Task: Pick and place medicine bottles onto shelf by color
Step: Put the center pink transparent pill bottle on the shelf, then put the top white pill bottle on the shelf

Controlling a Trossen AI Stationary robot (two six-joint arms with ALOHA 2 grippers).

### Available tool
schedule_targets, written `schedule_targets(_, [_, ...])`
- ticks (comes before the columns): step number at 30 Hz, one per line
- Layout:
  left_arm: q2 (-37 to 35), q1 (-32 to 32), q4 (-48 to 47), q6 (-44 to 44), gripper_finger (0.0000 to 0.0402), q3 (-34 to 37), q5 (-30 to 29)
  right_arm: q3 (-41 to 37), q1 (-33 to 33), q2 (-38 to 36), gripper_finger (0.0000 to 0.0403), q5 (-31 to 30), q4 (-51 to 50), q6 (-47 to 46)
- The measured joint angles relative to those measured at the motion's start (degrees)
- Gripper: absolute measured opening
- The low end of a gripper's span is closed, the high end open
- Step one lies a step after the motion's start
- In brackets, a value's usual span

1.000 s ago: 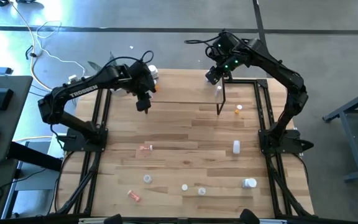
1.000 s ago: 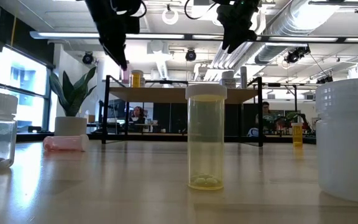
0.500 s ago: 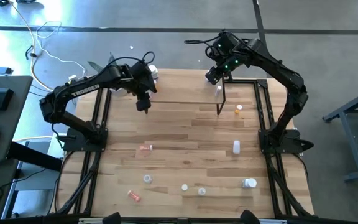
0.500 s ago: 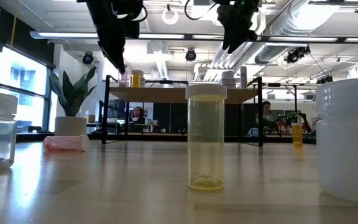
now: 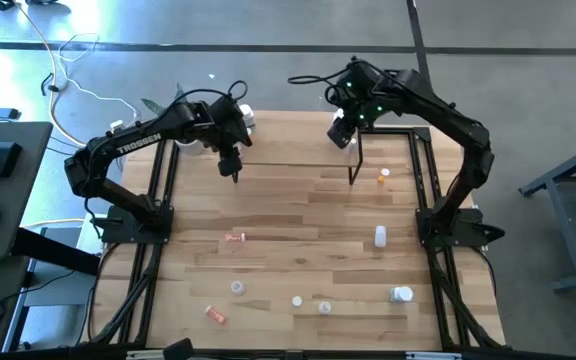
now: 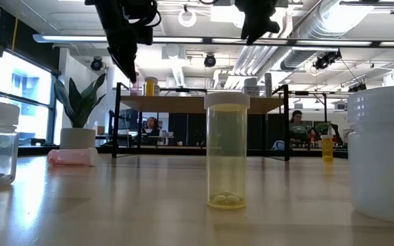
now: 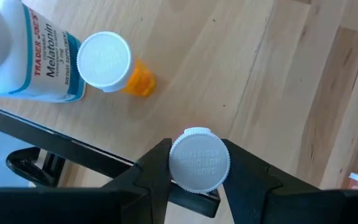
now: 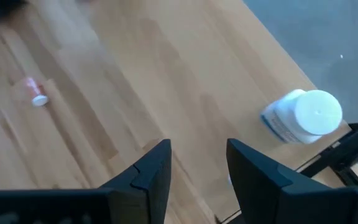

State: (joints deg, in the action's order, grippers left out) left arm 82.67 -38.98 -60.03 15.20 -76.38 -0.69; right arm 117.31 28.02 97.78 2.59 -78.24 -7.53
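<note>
The left gripper (image 7: 197,168) is clamping a white-capped bottle (image 7: 199,160) by its cap over the shelf (image 5: 298,150), likely light, rigid and slick, while the right gripper (image 8: 197,165) is hanging empty, fingers apart.

two robot arms counted, two grippers, left gripper (image 7: 199,186) and right gripper (image 8: 197,168), one shelf (image 5: 298,145), eight small bottles seen loose on the tabletop (image 5: 298,240), one potted plant (image 6: 79,109)

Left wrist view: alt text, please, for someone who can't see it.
The left gripper clamps a white-capped bottle above the wooden shelf. Beyond it stand an orange bottle with a white cap and a white melatonin bottle.
</note>
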Motion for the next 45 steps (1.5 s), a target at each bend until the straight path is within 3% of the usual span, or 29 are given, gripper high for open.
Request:
schedule_targets(18, [0.1, 0.0, -0.2, 1.1, 0.0210, 0.2, 0.0, 1.6, -11.1, 0.0, 0.0146, -0.4, -6.4, -6.2])
schedule_targets(31, [-1.7, 0.0, -0.1, 1.1, 0.0210, 0.2, -2.4, 1.0, -19.7, 0.0, 0.0146, -10.1, -12.0, -11.0])
schedule_targets(36, [-4.8, 0.0, -0.3, 0.5, 0.0209, 0.1, -2.5, -3.6, -21.8, -0.8, 0.0146, -12.0, -11.7, -12.2])
schedule_targets(45, [-11.7, 0.0, -2.1, -2.5, 0.0209, 0.1, -2.4, -21.2, -23.4, -9.0, 0.0146, -11.1, -10.3, -23.2])
